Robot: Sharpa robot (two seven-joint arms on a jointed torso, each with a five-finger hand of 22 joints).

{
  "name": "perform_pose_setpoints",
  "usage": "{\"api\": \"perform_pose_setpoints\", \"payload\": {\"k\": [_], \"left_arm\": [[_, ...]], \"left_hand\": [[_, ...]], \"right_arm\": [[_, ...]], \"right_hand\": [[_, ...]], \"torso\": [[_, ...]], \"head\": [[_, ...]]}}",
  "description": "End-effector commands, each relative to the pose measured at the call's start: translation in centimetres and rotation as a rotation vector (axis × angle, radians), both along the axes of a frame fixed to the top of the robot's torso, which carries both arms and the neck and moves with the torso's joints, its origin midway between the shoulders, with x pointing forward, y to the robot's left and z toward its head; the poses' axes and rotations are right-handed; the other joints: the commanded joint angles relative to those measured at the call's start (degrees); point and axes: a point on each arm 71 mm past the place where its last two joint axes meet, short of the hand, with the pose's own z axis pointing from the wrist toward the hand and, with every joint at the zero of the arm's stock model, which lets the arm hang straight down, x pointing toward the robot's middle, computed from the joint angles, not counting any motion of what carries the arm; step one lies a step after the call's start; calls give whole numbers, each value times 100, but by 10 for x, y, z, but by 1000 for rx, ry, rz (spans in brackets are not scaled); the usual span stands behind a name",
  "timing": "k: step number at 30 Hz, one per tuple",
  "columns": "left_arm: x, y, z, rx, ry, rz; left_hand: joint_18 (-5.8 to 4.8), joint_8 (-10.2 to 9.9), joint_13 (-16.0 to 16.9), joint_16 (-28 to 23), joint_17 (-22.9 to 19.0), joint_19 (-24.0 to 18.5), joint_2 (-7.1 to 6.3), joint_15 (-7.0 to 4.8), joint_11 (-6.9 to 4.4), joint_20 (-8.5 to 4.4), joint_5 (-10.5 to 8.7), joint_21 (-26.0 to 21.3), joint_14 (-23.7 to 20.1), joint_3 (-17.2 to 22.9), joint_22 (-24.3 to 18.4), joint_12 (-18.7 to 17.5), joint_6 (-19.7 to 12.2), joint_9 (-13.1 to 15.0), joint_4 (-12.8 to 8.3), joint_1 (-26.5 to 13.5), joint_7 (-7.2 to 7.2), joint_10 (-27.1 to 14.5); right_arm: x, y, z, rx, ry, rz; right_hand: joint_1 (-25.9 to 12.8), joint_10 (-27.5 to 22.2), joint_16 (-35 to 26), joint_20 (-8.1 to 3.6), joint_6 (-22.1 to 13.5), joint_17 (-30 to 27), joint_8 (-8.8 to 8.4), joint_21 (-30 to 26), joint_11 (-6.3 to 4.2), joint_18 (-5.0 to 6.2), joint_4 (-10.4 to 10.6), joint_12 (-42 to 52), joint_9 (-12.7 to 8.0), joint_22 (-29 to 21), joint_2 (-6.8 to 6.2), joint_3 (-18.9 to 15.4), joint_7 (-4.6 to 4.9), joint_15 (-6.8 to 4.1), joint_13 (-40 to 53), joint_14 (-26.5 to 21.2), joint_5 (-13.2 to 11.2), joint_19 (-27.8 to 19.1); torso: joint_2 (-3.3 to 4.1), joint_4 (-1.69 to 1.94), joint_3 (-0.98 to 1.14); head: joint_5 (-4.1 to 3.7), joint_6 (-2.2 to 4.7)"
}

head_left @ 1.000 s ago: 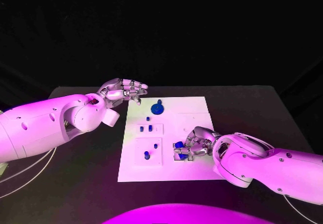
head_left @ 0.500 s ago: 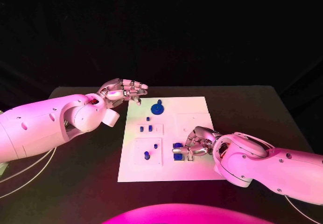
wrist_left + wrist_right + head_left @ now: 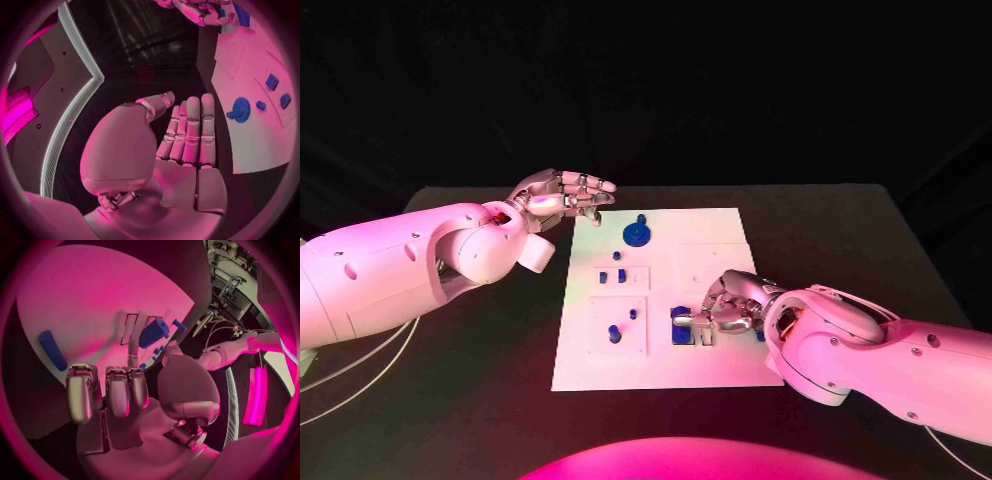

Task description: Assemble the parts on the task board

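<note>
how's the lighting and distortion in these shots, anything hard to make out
Head view: pink light washes both arms and the task board; the background is black. Left wrist view: fisheye bends the board's edge; the left hand is clear. Right wrist view: the right hand looms large; the blue part beyond reads plainly.

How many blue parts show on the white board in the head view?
8: a round disc with knob at the far edge; a peg; two mid-left; two near-left; one block at the right robot hand and another part by its wrist, which may hide others.
</note>
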Motion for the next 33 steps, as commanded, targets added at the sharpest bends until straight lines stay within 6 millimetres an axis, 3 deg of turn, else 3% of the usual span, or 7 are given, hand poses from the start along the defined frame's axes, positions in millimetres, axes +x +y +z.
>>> {"api": "perform_pose_setpoints", "payload": {"k": [1,4,6,13,30,32,33], "left_arm": [[-1,-1,1,-12,0,-13],[-1,-1,1,-11,0,-12],[-1,-1,1,-11,0,-11],[-1,0,1,-10,1,-10],[-1,-2,0,-10,6,-16],[-1,-2,0,-10,6,-16],[-1,-2,0,-10,6,-15]], "left_hand": [[83,-34,-7,-35,-7,-8,28,-9,-2,39,5,-19,-30,-9,-6,19,-18,-10,30,-24,6,-40],[83,-34,-7,-35,-7,-8,28,-9,-2,39,5,-19,-30,-9,-6,19,-18,-10,30,-24,6,-40],[83,-34,-7,-35,-7,-8,28,-9,-2,39,5,-19,-30,-9,-6,19,-18,-10,30,-24,6,-40],[84,-35,-8,-35,-7,-7,33,-9,-2,39,5,-23,-30,-5,-9,22,-18,-10,31,-22,6,-41],[83,-36,-11,-35,-8,-4,36,-7,1,42,3,-32,-31,-6,-14,24,-19,-11,46,-37,8,-46],[83,-36,-11,-35,-8,-4,36,-7,1,42,3,-32,-31,-6,-14,24,-19,-11,46,-37,8,-46],[83,-36,-11,-35,-8,-4,36,-7,1,42,3,-32,-31,-6,-14,24,-19,-11,46,-37,8,-46]], "right_arm": [[-3,1,6,77,-47,44],[-5,-1,8,94,-51,51],[-8,-4,10,117,-51,64],[-10,-8,8,97,-17,80],[-12,3,-2,54,20,108],[-12,3,-3,49,20,107],[-12,3,-3,48,20,105]], "right_hand": [[439,507,-9,-17,-53,1198,38,-63,-4,-4,-13,-23,-18,1343,170,97,6,-11,1404,533,269,462],[576,505,-12,-14,-57,1192,45,-61,-3,-4,-19,-26,-26,1344,184,72,6,-9,1403,532,339,463],[943,518,-10,-13,-61,1200,56,-40,-5,-8,-27,-9,-48,1349,178,28,3,-10,1419,534,363,467],[1150,513,-12,-9,-102,1199,27,-47,7,-7,-26,-17,-92,1348,180,-64,19,-2,1414,534,569,466],[1563,514,-11,-5,-87,1205,21,-44,7,-7,-43,-17,-138,1349,124,-127,18,0,1417,535,576,467],[1621,515,-10,-5,-83,1209,20,-46,6,-7,-43,-16,-145,1348,119,-126,17,-1,1418,536,553,466],[1692,515,-10,-6,-70,1209,19,-42,7,-8,-24,-16,-159,1349,110,-98,19,-1,1419,536,399,467]], "torso": [[-1,-4,-2],[-1,-7,-3],[-1,-7,-1],[-1,-1,4],[1,4,-6],[-2,2,-4],[-2,3,-5]], "head": [[5,-9],[11,-8],[16,-8],[15,-12],[30,-29],[30,-35],[31,-37]]}}
